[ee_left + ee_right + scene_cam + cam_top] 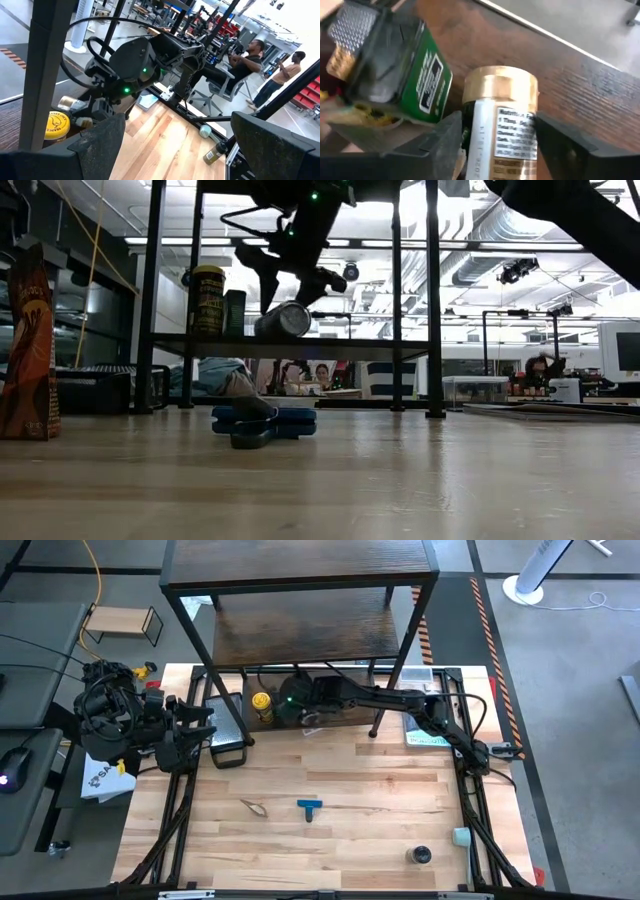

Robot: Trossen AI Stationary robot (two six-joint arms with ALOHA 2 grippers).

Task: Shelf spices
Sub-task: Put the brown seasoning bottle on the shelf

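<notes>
The shelf (300, 630) stands at the table's far side. On its lowest board (300, 345) a yellow-lidded jar (207, 300) stands upright beside a green box (422, 82). A tan-lidded jar (500, 125) lies on its side there. My right gripper (495, 150) is open just above it, slanting down, one finger on either side. A reddish-brown packet (28, 345) stands at the table's left. A black-lidded jar (419, 855) stands near the front right. My left gripper (175, 160) waits open at the left edge. My right gripper stands astride the tan-lidded jar's labelled body (512, 135), just below its lid. I cannot tell whether its fingers (447, 145) touch it. The jar lies on its side on the shelf's lowest board.
A blue T-shaped piece (309, 807) lies mid-table, with a small thin object (255, 806) to its left. A pale round object (460, 836) sits at the right edge. A black tray (225, 725) lies by the shelf's left legs. A small light-wood rack (120, 622) stands off the table, far left.
</notes>
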